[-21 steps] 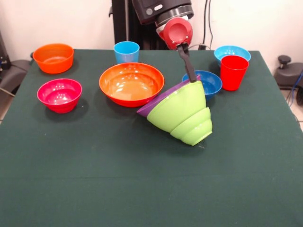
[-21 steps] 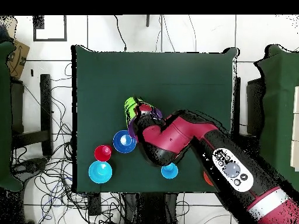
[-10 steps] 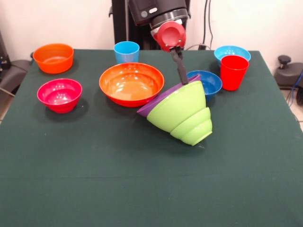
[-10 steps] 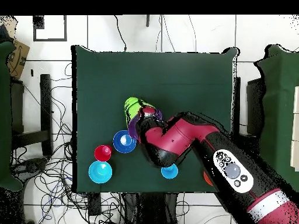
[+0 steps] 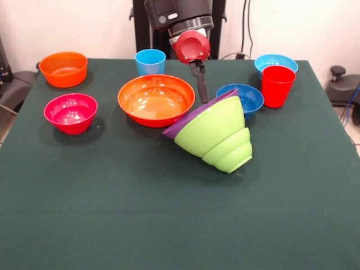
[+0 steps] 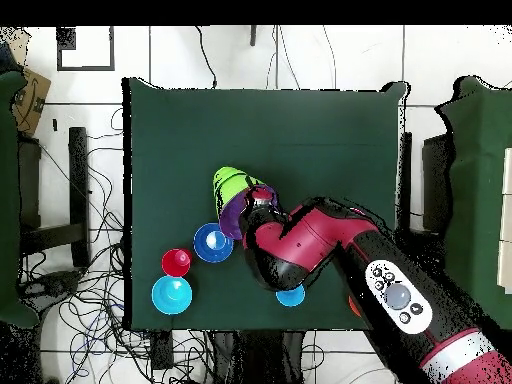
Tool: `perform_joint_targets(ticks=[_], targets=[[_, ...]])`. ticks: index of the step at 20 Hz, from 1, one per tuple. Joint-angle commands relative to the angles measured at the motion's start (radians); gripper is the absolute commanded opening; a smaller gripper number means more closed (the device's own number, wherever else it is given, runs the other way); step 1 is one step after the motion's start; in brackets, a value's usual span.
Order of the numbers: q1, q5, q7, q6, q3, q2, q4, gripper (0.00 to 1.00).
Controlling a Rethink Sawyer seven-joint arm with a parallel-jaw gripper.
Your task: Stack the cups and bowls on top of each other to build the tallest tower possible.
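At table centre: the tower (image 5: 216, 132) lies tipped on its side, two lime green bowls nested under a purple bowl (image 5: 194, 115) whose rim leans toward the large orange bowl (image 5: 156, 99).
Tower interior: faces away from the front camera, so anything nested inside cannot be made out.
Gripper (image 5: 201, 90): one dark finger reaches down to the purple rim; a second finger is hidden, so whether the jaws are wide or narrow cannot be told.
Overhead view: the arm (image 6: 330, 250) covers the large orange bowl and part of the tower; the lime green end (image 6: 228, 185) and much of the purple bowl show.
Dark blue bowl (image 5: 242, 98): upright, partly behind the tower's rim.
Red cup (image 5: 277, 85): upright, in front of the light blue bowl (image 5: 274, 61), hiding part of it.
Light blue cup (image 5: 150, 62): upright behind the large orange bowl.
Left side: magenta-red bowl (image 5: 71, 112) and small orange bowl (image 5: 63, 68), both upright, well apart from the tower.
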Motion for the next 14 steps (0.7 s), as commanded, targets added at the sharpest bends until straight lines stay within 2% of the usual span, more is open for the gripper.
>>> perform_joint_targets(ticks=[1, 3, 5, 10, 14], targets=[[0.023, -0.008, -0.086, 0.17, -0.065, 0.032, -0.032, 1.0], [0.021, -0.008, -0.073, 0.15, -0.052, 0.03, -0.029, 1.0], [0.033, -0.02, -0.012, 0.092, -0.043, 0.001, -0.027, 1.0], [0.057, -0.019, 0.065, 0.022, -0.037, -0.043, -0.031, 1.0], [0.044, 0.009, 0.053, 0.028, -0.009, -0.039, -0.029, 1.0]])
